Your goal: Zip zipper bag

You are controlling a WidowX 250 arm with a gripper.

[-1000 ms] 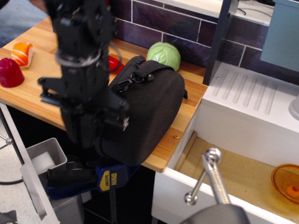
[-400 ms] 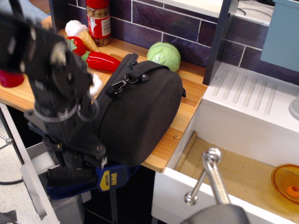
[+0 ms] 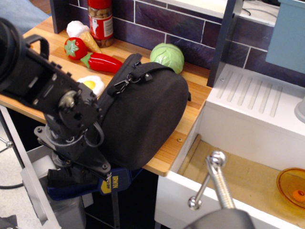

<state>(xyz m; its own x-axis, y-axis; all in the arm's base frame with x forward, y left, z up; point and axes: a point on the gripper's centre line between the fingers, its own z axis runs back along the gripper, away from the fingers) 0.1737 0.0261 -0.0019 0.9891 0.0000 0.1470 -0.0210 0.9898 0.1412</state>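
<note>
The zipper bag (image 3: 147, 109) is a large black fabric case lying tilted on the wooden counter (image 3: 167, 155), its lower part hanging over the front edge. Its black strap and metal clips (image 3: 125, 85) show at its upper left. The lime-green pull tab is hidden. My gripper (image 3: 95, 162) is low at the bag's front left edge, against the fabric. Its black wrist body (image 3: 66, 109) blocks the fingers, so I cannot tell whether the jaws are open or shut.
Toy foods lie behind the bag: green cabbage (image 3: 167, 56), red pepper (image 3: 105, 62), fried egg (image 3: 91, 85), tomato (image 3: 76, 47), a jar (image 3: 101, 21). A blue clamp (image 3: 113, 183) sits under the counter edge. A white sink unit (image 3: 252, 105) with an orange plate (image 3: 291, 186) is on the right.
My arm has swung down and to the left, from over the bag's left side to its lower front edge. The toy foods behind it have come into sight.
</note>
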